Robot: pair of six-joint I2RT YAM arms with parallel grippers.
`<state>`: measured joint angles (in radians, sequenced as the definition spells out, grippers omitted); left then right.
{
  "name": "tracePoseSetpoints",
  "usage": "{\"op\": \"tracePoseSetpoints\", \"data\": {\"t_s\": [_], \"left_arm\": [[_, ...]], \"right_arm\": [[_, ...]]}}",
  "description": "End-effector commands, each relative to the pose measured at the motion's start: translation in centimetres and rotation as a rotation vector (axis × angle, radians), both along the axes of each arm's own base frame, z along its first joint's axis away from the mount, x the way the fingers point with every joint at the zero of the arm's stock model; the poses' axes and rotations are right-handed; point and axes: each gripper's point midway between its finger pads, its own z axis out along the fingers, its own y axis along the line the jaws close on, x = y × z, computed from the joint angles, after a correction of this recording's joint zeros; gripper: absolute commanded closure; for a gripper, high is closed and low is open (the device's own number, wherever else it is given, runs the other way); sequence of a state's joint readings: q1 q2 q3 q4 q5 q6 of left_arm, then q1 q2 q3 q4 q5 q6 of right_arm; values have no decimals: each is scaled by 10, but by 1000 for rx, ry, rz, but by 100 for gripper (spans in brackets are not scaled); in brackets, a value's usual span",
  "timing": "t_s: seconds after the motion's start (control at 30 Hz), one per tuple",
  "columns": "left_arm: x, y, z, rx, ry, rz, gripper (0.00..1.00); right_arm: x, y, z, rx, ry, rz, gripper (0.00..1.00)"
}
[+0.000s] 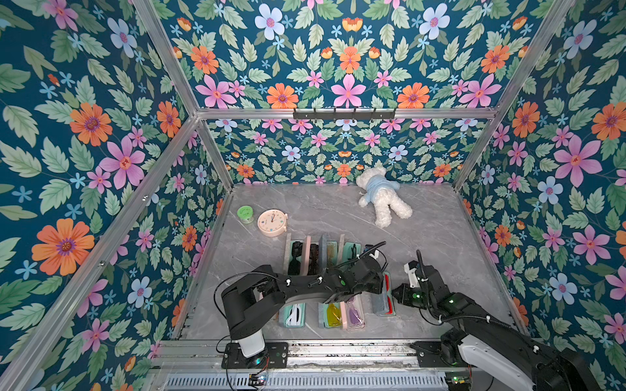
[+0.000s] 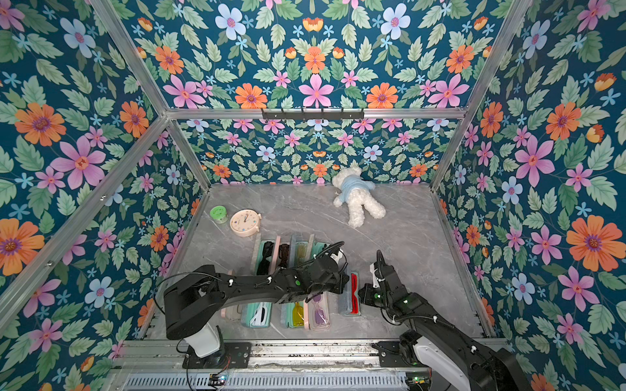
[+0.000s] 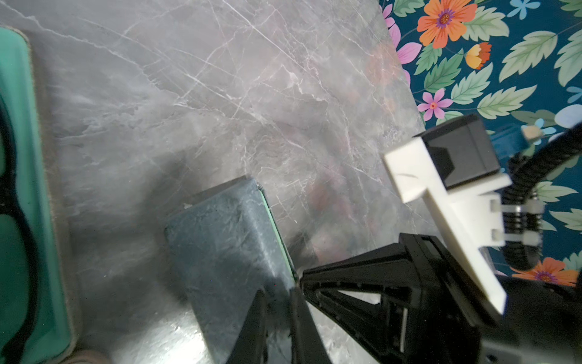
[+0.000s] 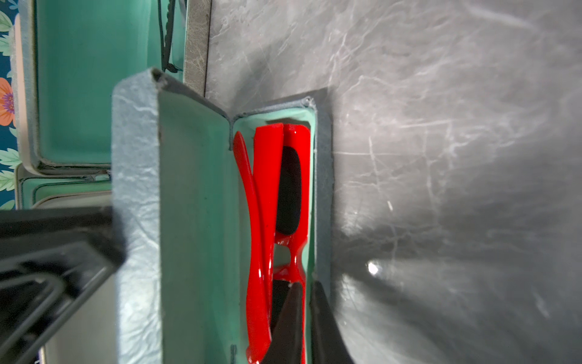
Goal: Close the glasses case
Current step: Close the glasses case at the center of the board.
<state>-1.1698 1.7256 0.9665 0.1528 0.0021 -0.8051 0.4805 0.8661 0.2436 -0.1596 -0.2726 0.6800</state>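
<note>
1. At the near right of the table (image 1: pixel 440 216), just beside the rows of other open cases (image 1: pixel 325 257), we find the glasses case (image 2: pixel 345 303) part open. The red glasses (image 4: pixel 264 205) lie folded in its tray.
2. The lid (image 4: pixel 195 220) stands roughly upright on its hinge, with its green lining facing the tray. We judge the closing begun but not finished.
3. The right gripper (image 4: pixel 307 286) is clamped on the tray's free long wall, with one finger inside beside the glasses and one outside. We take this hold as an anchor, so that the tray neither slides nor tips when the lid is pushed.
4. The left gripper (image 3: pixel 277 291) has its fingers drawn almost together, and the tips meet the lid's outer face near its free edge. We cannot tell whether they pinch the rim or only press on it. Contact this far from the hinge gives the most leverage.
5. For the next move, we expect the lid to swing down over the glasses. The right gripper's inner finger must clear the tray first, or the lid will trap it.
</note>
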Motion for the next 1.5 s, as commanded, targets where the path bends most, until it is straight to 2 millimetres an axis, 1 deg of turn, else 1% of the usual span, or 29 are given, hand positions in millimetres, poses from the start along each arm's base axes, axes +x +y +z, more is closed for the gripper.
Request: {"op": "tracePoseSetpoints", "data": {"t_s": [0.0,1.17,1.47], "left_arm": [[-6,11,-18,72,37,-2,84],[-8,7,-28,71,56,-11,84],[-10,4,-34,58,69,-13,84]], "right_arm": [[1,-1,0,-5,-5,-11,89],[1,-2,1,-5,-6,-12,89],[2,-2,1,-6,-10,-17,89]]}}
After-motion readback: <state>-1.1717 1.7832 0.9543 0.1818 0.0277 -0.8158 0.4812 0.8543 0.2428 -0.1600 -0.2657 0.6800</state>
